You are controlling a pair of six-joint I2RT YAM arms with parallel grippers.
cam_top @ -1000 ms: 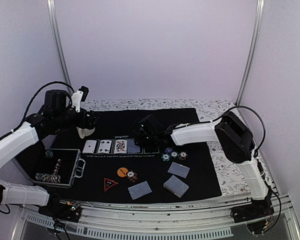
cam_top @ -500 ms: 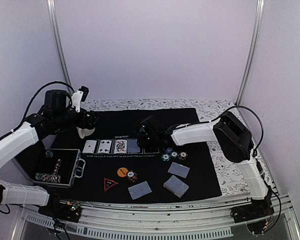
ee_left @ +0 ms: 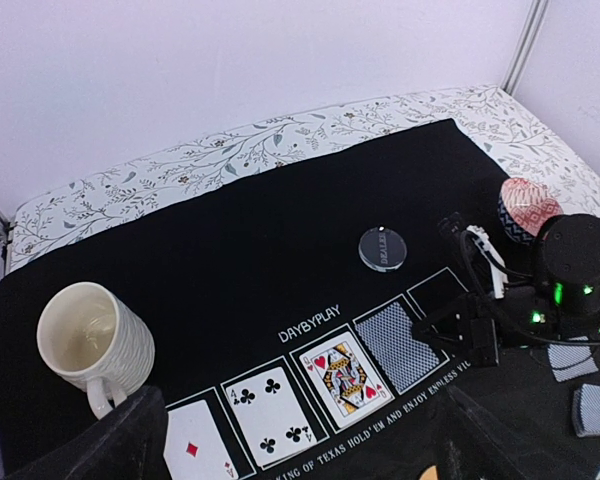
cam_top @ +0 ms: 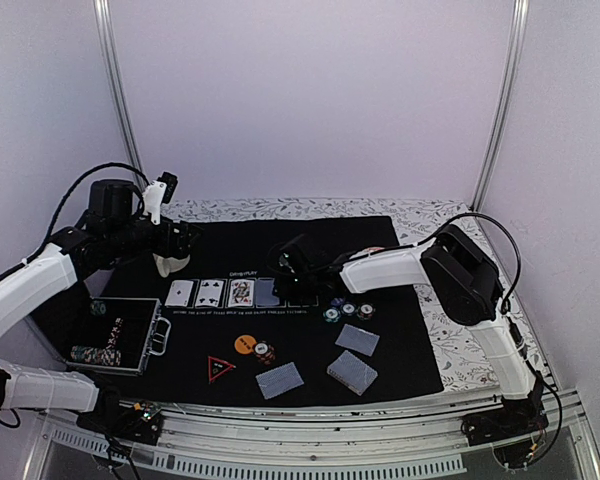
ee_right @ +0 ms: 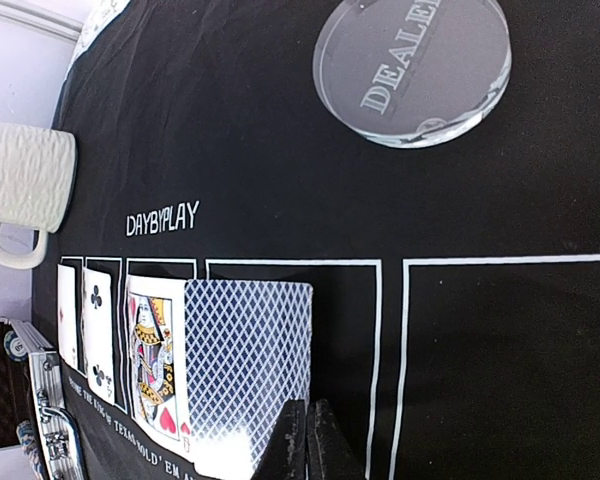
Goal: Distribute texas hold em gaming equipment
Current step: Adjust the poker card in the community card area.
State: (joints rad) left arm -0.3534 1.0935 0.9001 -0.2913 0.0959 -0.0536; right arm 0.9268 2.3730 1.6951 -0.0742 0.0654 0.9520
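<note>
Felt mat (cam_top: 310, 235) covers the table (cam_top: 435, 215). At ten o'clock the left end effector (cam_top: 175, 243) hangs released, clear of play. At centre the right end effector (ee_right: 308, 412) is clenched on the face-down card (ee_right: 245, 350), fourth in the row, probably to straighten it.

Plain lilac walls (cam_top: 310, 100) enclosed the desk (cam_top: 380, 412), with two metal posts (cam_top: 117, 100) rising at the back corners. A white cloth (cam_top: 420, 212) printed with leafy sprigs covered it under soft, even light.
</note>
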